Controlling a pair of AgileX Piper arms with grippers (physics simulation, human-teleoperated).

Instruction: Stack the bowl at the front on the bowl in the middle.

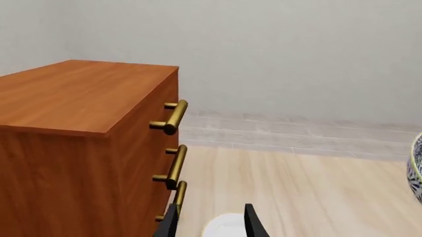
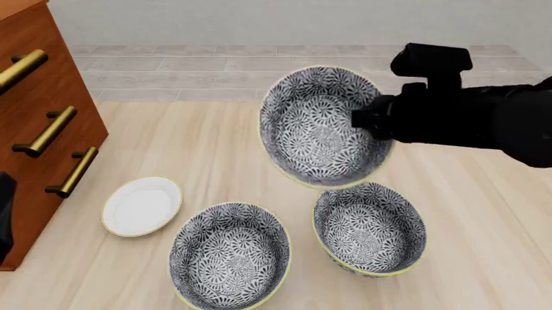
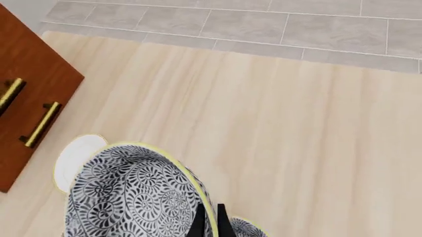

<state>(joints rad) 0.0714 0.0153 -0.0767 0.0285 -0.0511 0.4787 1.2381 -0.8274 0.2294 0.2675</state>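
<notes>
— Risk?
— My right gripper is pinched on the held bowl's rim, bowl tilted in the air above the two bowls on the table. It could slip or land crooked. Target's the right bowl, I judge.
— Left gripper?
— Apart, idle.
— Writing?
— None.

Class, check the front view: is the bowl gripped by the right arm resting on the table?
No. The held bowl hangs tilted in the right gripper, lifted above the two bowls on the table.
</notes>
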